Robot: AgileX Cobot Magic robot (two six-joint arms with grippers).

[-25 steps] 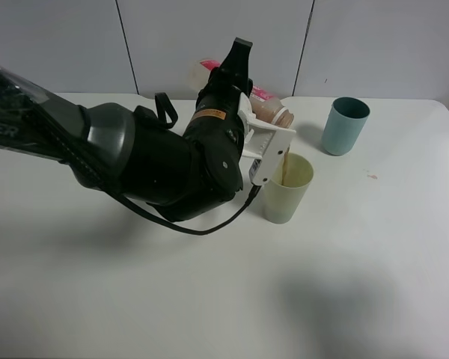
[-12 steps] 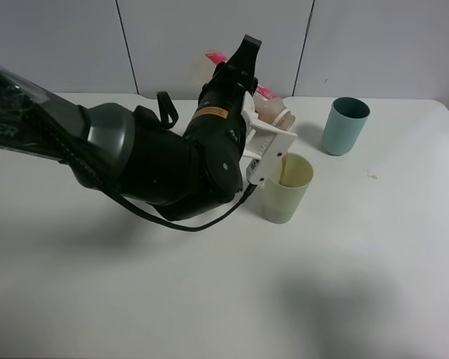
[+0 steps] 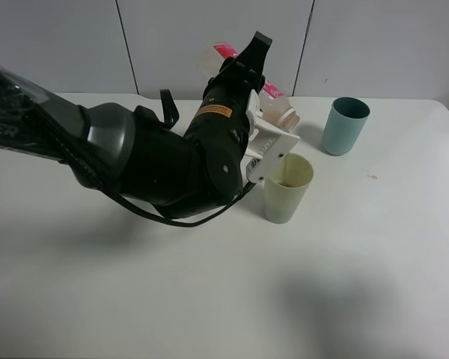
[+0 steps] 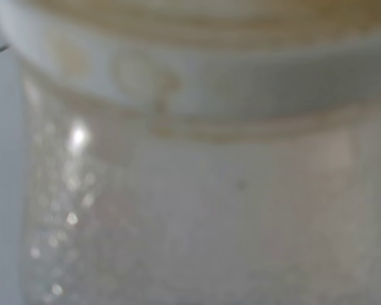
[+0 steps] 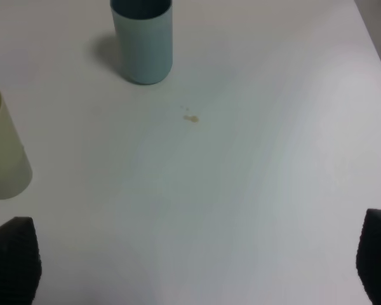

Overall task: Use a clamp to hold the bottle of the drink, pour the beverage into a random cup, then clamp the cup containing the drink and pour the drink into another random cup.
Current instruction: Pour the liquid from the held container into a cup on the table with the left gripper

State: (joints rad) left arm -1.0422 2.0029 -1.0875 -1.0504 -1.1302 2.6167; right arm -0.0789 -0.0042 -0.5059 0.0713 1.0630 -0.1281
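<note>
The bottle (image 3: 275, 108) has tipped steeper, its pink-labelled base lifted higher toward the tabletop's far edge. The brown stream that falls from its mouth into the pale yellow-green cup (image 3: 284, 203) has thinned, and its neck still holds brownish drink. The beverage (image 3: 288, 182) now sits as a dark pool low inside.
</note>
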